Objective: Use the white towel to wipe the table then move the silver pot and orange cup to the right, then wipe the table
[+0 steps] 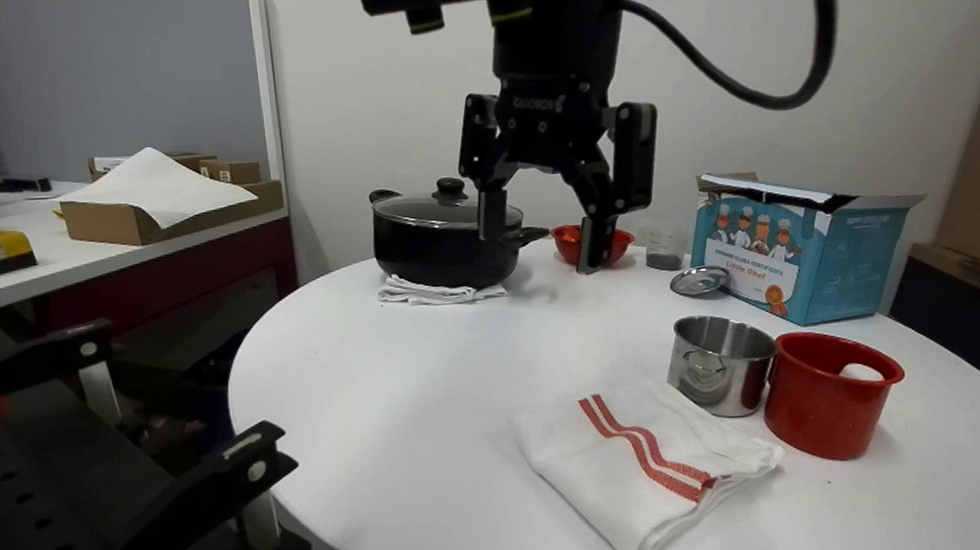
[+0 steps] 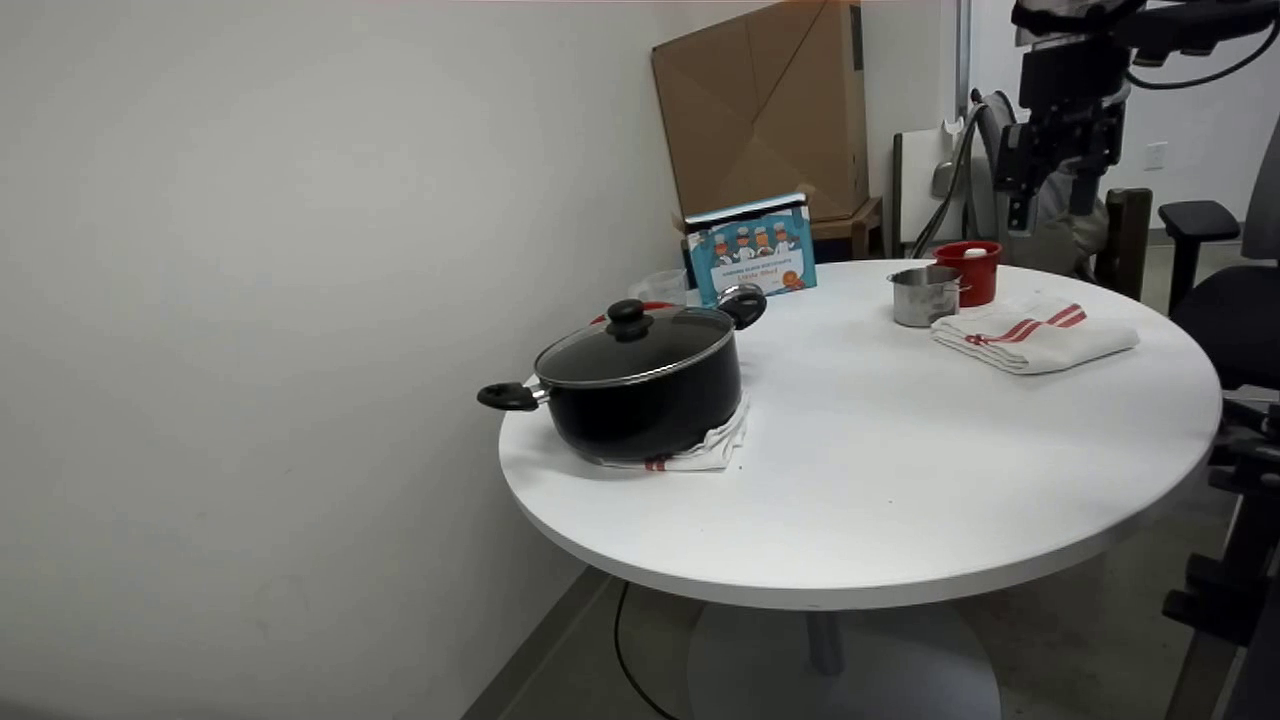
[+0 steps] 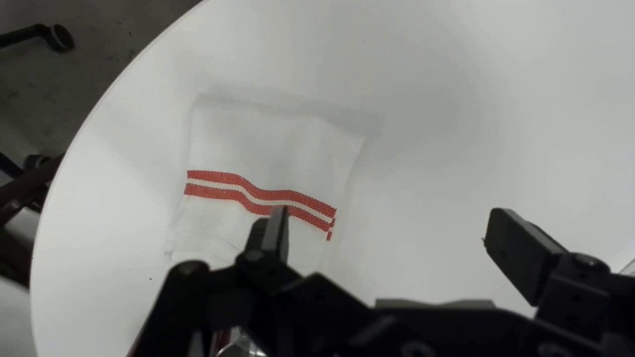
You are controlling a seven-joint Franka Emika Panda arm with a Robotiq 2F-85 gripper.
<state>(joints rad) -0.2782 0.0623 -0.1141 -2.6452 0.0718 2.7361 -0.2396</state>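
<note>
Towel [image 3: 268,148] lies folded and fairly flat on the bench [image 3: 436,188], close to its curved edge in the wrist view, red stripes upward, ungripped. We have the end effector [image 1: 542,240] hanging above the bench, its jaws spread wide with nothing between them. In an exterior view we see the silver pot [image 2: 920,300] and the cup [image 2: 982,282] standing upright near the far edge of the bench, the silver pot just beside the towel; whether silver pot and cup touch, we cannot tell. A white object [image 2: 975,253] sits in the cup.

No wiping is under way, and the bare bench shows us no clear sign of wiped or unwiped parts, so we cannot confirm the first wipe. The silver pot and cup may already stand where they are wanted, but these views do not settle which way "right" runs. If they are placed, we judge only the final wipe is left, beginning with a grasp on the towel; if not, moving both comes first, and perhaps the first wipe too.
</note>
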